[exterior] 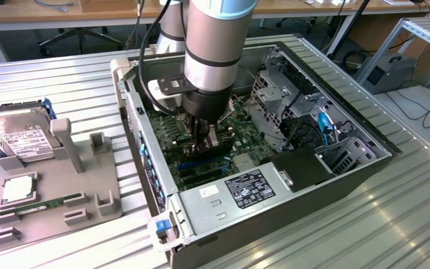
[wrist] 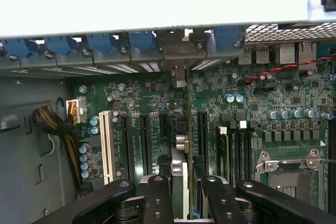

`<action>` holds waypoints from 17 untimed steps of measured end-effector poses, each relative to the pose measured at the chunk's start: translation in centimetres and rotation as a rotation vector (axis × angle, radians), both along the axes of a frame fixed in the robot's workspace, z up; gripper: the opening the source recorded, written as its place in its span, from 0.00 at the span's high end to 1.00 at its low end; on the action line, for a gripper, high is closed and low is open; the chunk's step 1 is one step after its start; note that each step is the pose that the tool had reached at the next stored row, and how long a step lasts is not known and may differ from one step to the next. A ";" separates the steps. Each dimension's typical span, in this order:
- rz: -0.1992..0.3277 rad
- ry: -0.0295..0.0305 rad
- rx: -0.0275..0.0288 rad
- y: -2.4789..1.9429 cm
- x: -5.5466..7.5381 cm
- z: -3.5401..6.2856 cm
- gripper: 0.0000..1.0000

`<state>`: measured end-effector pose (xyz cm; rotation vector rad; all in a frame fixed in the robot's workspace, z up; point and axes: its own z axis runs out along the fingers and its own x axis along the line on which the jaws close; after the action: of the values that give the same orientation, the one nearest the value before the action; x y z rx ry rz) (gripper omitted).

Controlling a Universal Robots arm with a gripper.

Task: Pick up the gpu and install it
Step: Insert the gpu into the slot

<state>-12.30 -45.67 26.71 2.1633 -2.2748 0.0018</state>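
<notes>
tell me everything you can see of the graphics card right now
The graphics card stands on edge between the gripper's two dark fingers, which close on it from both sides. Seen edge-on from the wrist camera, it looks like a thin board with a pale metal-looking strip and a small silver part on it. It is lined up over the motherboard's long slots, its far end toward the case's rear brackets. In the exterior view it hangs low inside the open case under the arm; whether it is seated cannot be told.
</notes>
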 end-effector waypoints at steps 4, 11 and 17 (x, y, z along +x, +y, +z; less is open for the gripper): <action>0.000 -0.0001 0.0002 0.01 0.0 -0.16 0.73; 0.000 0.0001 -0.0002 0.00 0.0 -0.50 0.73; 0.000 0.0000 0.0001 0.01 0.0 -0.52 0.73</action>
<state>-12.31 -45.67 26.19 2.1630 -2.2753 0.0018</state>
